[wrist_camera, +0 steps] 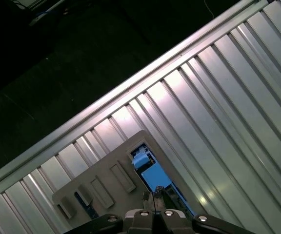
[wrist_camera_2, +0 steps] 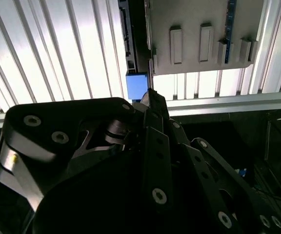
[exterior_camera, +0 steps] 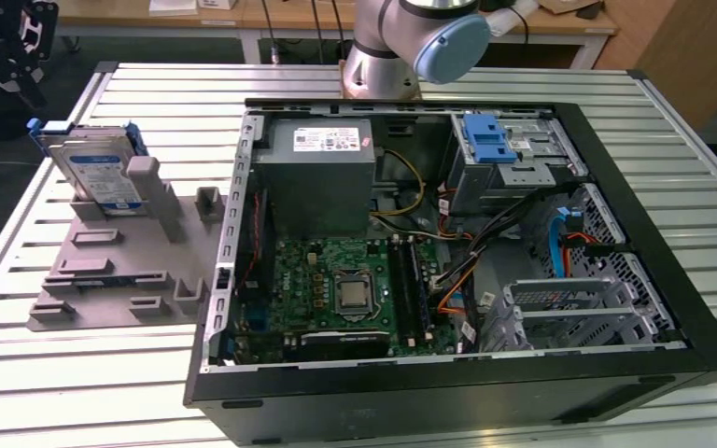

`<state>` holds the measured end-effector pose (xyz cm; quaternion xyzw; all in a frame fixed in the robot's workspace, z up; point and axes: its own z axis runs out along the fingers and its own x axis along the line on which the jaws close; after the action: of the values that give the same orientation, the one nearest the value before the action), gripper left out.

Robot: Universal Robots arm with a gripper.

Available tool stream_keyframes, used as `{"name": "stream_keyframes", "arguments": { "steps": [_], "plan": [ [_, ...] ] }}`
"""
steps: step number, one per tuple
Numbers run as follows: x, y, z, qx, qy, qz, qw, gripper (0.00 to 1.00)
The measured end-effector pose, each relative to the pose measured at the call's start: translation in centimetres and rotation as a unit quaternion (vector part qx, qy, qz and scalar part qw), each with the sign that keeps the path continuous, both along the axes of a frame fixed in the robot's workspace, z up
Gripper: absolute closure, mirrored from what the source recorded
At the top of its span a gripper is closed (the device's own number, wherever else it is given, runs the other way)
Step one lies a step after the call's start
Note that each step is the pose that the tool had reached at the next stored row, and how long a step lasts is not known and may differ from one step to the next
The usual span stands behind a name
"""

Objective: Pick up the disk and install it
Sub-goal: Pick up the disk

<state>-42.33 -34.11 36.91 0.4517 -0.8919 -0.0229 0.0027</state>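
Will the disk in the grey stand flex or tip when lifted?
Probably rigid: the disk is a flat, blue-framed metal slab. Likely heavy for its size. Standing on edge in the grey stand, it could tip.

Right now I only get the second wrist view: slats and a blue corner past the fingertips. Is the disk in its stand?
Observer: Yes. In the exterior view the disk stands on edge in the grey holder, on the exterior view's left of the open computer case.
Operator: Is the gripper holding anything?
Observer: No. In the first wrist view it is shut on nothing, hanging over the holder, clear of the disk's blue bracket.
Operator: And the bay for it?
Observer: The drive cage sits inside the case, in the near corner toward the exterior view's right, bare metal and empty.
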Motion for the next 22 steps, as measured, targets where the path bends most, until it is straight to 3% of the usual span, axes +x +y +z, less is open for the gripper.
{"name": "stream_keyframes", "arguments": {
  "steps": [9, 14, 18, 22],
  "plan": [
    [0.00, 0.00, 0.00, 0.0000, 0.0000, 0.010, 0.9999, 0.89],
    [0.00, 0.03, 0.00, 0.0000, 0.0000, 0.033, 0.9995, 0.89],
    [0.00, 0.07, -0.02, 0.0000, 0.0000, 0.058, 0.9983, 0.89],
    [0.00, 0.08, -0.08, 0.0000, 0.0000, 0.087, 0.9962, 0.89]
  ]
}}
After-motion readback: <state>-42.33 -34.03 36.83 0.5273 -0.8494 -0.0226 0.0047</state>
